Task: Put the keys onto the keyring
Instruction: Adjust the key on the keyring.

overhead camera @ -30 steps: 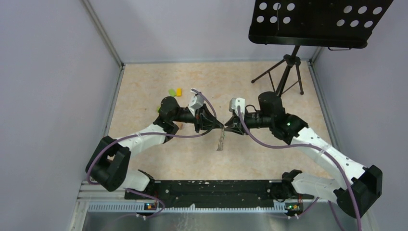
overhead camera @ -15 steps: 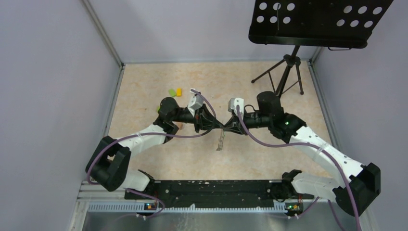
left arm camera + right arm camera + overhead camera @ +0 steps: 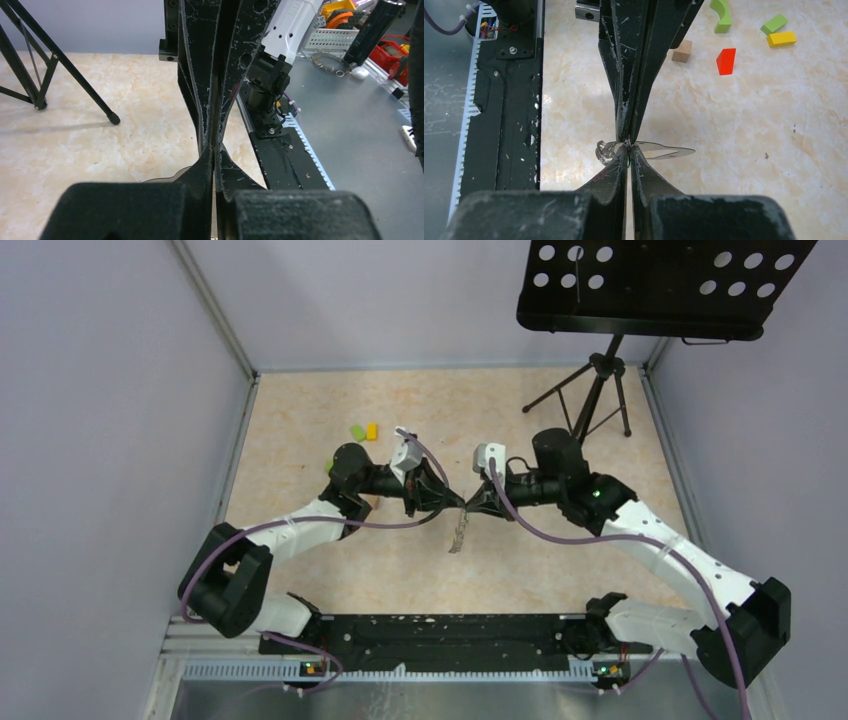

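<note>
My left gripper (image 3: 457, 504) and right gripper (image 3: 471, 506) meet tip to tip above the middle of the table, both shut. A silver bunch of keys (image 3: 459, 534) hangs down from where they meet. In the right wrist view my right gripper (image 3: 628, 146) pinches something thin and dark with a hint of green. A flat silver key (image 3: 665, 150) sticks out to its right and a small silver wire coil (image 3: 605, 151) to its left. In the left wrist view my left gripper (image 3: 214, 150) is closed on a thin edge. The dark keyring loop is hidden between the jaws.
Small blocks lie at the far left: green (image 3: 357, 431) and yellow (image 3: 371, 430). The right wrist view also shows a red block (image 3: 725, 61) and a tan cube (image 3: 682, 51). A black tripod stand (image 3: 590, 390) stands at the far right. The black base rail (image 3: 440, 632) runs along the near edge.
My right gripper has edged left, closer against the left gripper's tips. The hanging keys have shifted slightly. My left gripper stays shut; my right gripper has closed from slightly open.
</note>
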